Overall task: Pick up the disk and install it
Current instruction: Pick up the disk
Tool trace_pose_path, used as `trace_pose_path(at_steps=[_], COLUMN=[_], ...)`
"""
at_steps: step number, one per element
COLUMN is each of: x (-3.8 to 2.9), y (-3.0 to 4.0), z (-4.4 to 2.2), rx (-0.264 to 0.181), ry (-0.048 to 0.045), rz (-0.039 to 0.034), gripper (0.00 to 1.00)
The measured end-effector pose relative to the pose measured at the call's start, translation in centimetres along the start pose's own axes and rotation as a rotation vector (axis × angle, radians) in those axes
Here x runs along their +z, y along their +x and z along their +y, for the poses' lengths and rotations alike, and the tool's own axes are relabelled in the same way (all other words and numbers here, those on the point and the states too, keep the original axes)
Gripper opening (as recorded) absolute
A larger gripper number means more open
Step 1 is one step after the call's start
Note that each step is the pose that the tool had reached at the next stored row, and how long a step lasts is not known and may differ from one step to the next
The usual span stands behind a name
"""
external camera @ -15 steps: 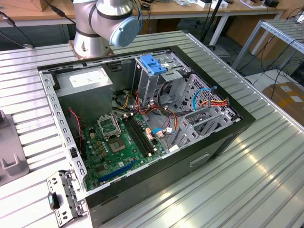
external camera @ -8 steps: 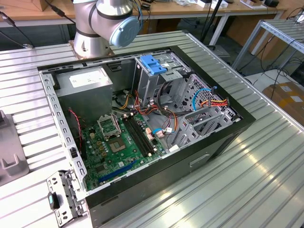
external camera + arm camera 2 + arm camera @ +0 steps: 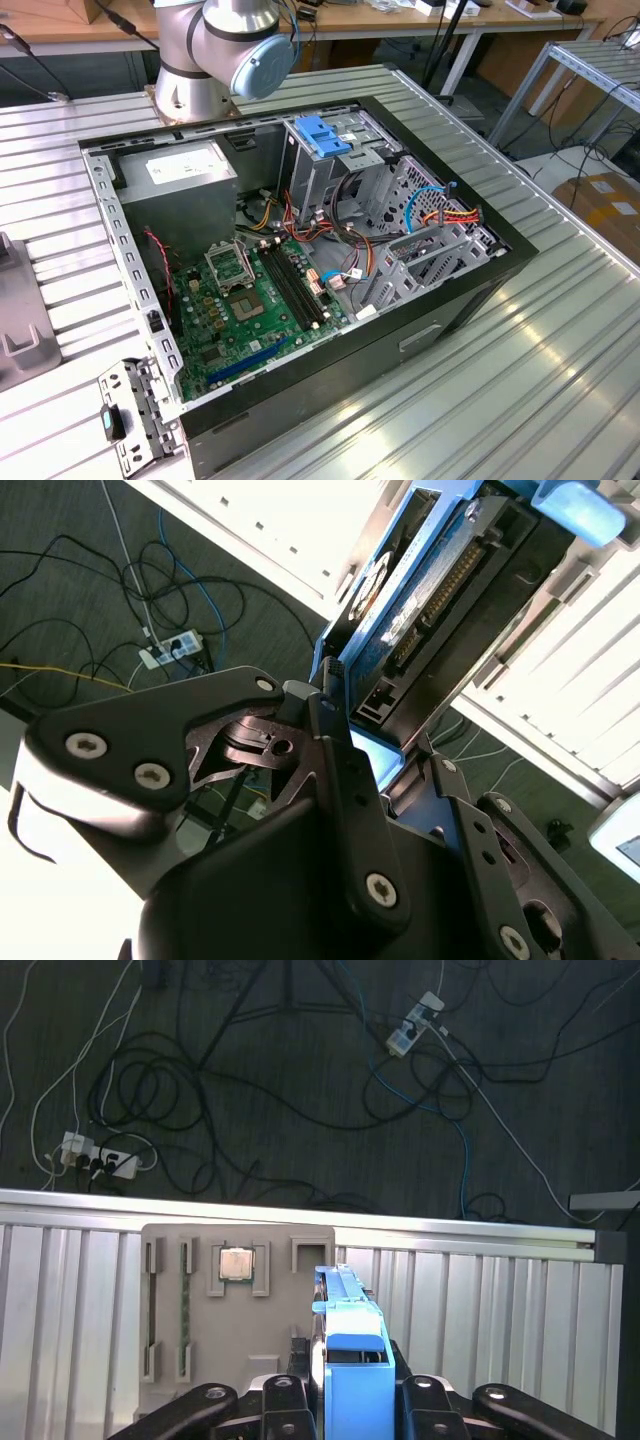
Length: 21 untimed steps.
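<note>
Blue-framed disk (image 3: 352, 1355) clamped edgewise between fingers (image 3: 345, 790), over table (image 3: 500, 1290) near its edge.

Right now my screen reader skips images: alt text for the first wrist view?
The gripper's jaws clamp the disk, edge-on in its light-blue carrier. Beyond lie a grey tray on a ribbed metal table and cables on dark floor.

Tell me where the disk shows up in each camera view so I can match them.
Exterior view: the open computer case lies on the ribbed metal table.
First wrist view: the disk sits edge-on in the gripper, above the table.
Second wrist view: the disk juts out from between the fingers.
Shared landmark: the ribbed metal table.
</note>
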<state>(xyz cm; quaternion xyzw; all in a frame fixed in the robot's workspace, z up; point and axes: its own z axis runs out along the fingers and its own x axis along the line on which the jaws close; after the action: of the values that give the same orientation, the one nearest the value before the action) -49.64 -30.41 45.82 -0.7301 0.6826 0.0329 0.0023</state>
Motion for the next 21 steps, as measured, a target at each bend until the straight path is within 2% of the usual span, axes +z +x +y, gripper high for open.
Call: trace_pose_path(at_steps=[21], x=[-0.72], y=[-0.04], z=[0.03], rx=[0.0], ry=[-0.0001], rz=[0.0], gripper=[0.37])
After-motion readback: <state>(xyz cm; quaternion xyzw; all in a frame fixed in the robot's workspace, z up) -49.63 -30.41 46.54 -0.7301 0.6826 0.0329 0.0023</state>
